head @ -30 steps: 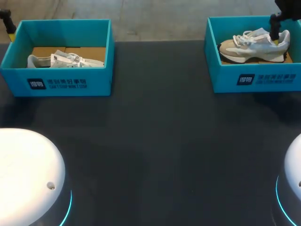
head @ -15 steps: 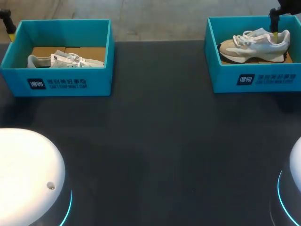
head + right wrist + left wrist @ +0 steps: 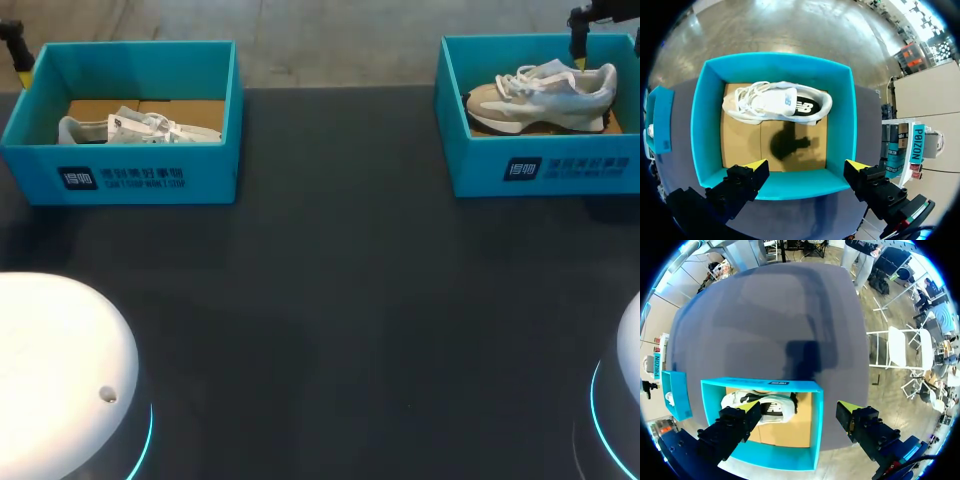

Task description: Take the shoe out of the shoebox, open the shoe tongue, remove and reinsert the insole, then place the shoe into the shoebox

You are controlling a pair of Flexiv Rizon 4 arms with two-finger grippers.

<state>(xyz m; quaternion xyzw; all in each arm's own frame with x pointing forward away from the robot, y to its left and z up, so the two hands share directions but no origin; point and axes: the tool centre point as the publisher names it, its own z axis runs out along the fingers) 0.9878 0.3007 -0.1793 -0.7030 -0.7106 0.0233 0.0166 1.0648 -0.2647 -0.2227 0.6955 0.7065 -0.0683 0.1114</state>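
Two boxes are sitting at the table's (image 3: 330,300) far corners: left box (image 3: 120,178) holding left shoe (image 3: 140,127), right box (image 3: 545,170) holding right shoe (image 3: 540,95). Left pincer (image 3: 797,406) and right pincer (image 3: 806,165) are hovering above them, spread and empty.

On the dark bench (image 3: 330,300) two teal boxes stand well apart. The left shoebox (image 3: 130,175) holds a white sneaker (image 3: 140,127). The right shoebox (image 3: 540,170) holds a beige-and-white sneaker (image 3: 540,95), with the right claw (image 3: 579,52) above its heel, seemingly not touching.
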